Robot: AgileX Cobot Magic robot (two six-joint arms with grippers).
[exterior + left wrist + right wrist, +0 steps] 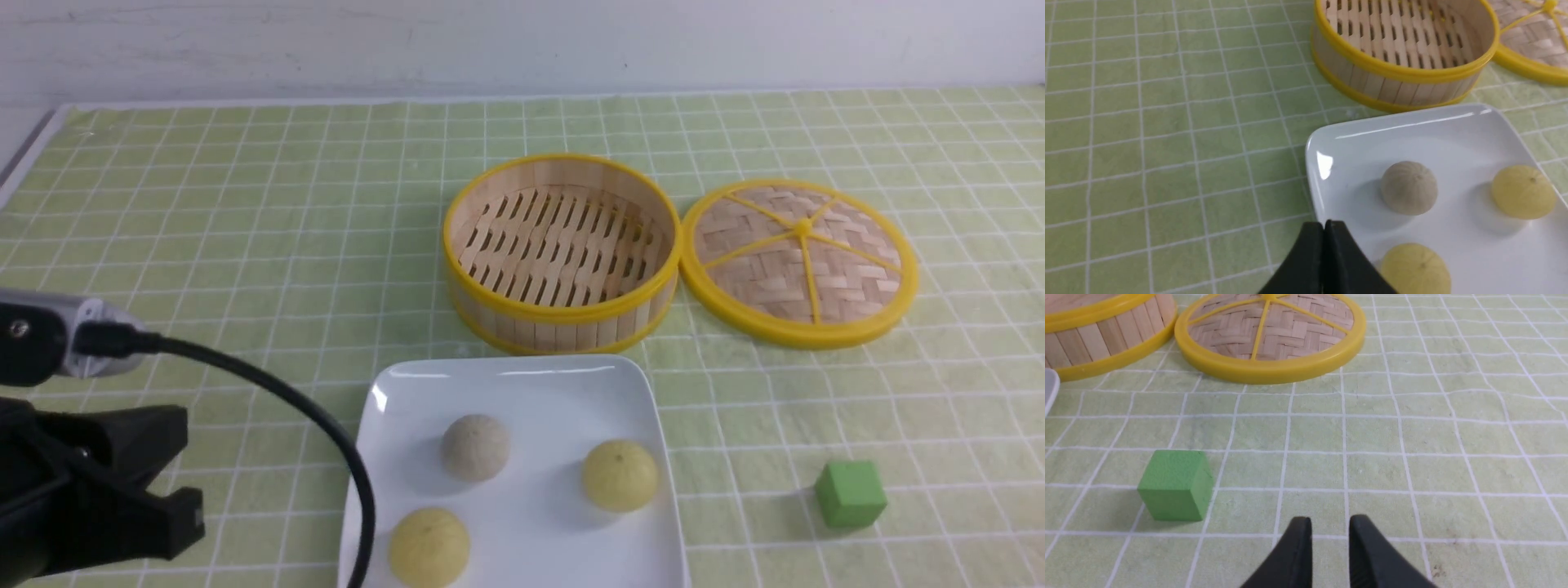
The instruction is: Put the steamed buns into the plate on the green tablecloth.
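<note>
The white square plate (506,371) lies on the green tablecloth (245,204) at the front centre. Three steamed buns rest in it, apart from each other: a greyish one (475,447), a pale yellow one (620,475) to its right and another pale yellow one (429,547) at the front. My left gripper (192,510) hovers left of the plate, shut and empty; in the left wrist view its tips (1324,228) meet over the plate's rim (1412,126), beside the front yellow bun (1416,267). My right gripper (1330,526) is slightly open over bare cloth, holding nothing.
An empty bamboo steamer basket (562,245) stands just behind the plate, with its woven lid (800,257) lying flat to the right. A green cube (851,493) sits right of the plate, near my right gripper. A black cable (310,408) arcs from the left arm across the plate's left edge.
</note>
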